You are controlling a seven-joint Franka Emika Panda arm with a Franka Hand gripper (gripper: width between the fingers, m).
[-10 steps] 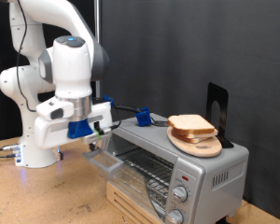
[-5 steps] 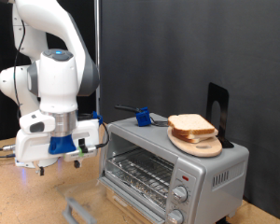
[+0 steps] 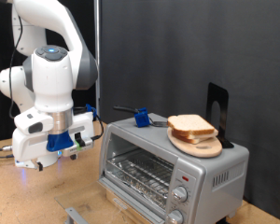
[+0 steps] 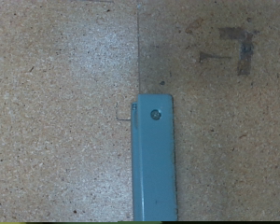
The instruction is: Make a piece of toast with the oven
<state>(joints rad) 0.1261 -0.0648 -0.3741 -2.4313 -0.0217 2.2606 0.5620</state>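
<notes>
The gripper [image 3: 58,149] is seen to the exterior view's left of the oven [image 3: 173,166], above the tabletop [image 3: 47,201]; its fingers show below the hand's body, wide open. The oven's open door [image 3: 79,216] is cut off at the exterior view's bottom edge. In the wrist view only a blue-grey bar [image 4: 155,159] over speckled board is made out. The two stacked slices of bread lie flat on a round wooden board [image 3: 198,143] atop the oven, their long axis running along the oven's width.
</notes>
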